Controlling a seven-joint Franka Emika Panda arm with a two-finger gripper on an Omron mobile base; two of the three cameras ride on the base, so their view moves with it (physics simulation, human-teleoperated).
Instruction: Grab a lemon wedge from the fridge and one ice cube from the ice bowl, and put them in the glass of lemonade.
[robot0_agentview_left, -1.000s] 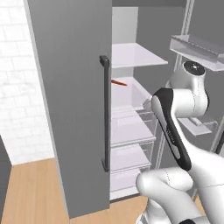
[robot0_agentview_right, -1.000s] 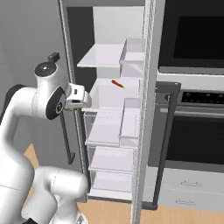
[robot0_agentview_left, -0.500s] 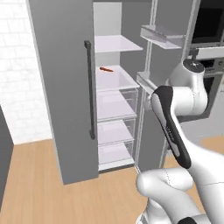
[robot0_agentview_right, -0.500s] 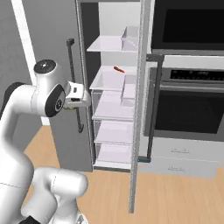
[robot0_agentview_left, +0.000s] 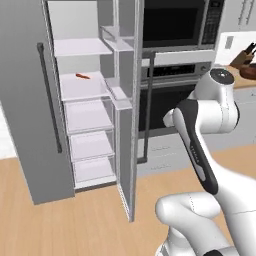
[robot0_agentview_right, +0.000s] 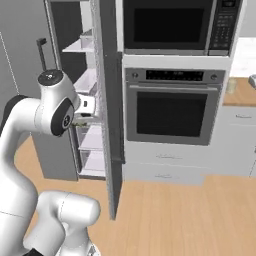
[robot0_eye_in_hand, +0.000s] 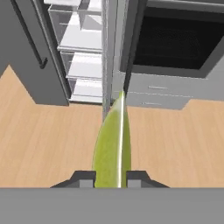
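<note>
In the left base view the fridge (robot0_agentview_left: 30, 100) stands at nine o'clock with only the right grey door swung open, the closed left door carrying a long dark bar handle (robot0_agentview_left: 49, 97) and the right door edge-on toward the camera with white door bins (robot0_agentview_left: 116, 40) on its inner side. White shelves and clear drawers (robot0_agentview_left: 89, 116) fill the interior, and a small orange-red item (robot0_agentview_left: 82, 76) lies on the second shelf at about ten o'clock; what it is cannot be told. Moving right, a black-fronted microwave (robot0_agentview_left: 175, 22) sits over a wall oven (robot0_agentview_left: 172, 100) at one o'clock, and a knife block (robot0_agentview_left: 244, 55) rests on the wooden surface (robot0_agentview_left: 245, 80) at the two o'clock edge. In the right base view the open fridge door (robot0_agentview_right: 107, 100) runs down the middle, and the oven (robot0_agentview_right: 172, 107) lies to its right. In the hand view the tool (robot0_eye_in_hand: 111, 178) is clenched on a lemon wedge (robot0_eye_in_hand: 112, 146), a yellow-green sliver pointing toward twelve o'clock between the two dark tips, above the wood floor (robot0_eye_in_hand: 43, 140), with the fridge's lower drawers at eleven o'clock.
</note>
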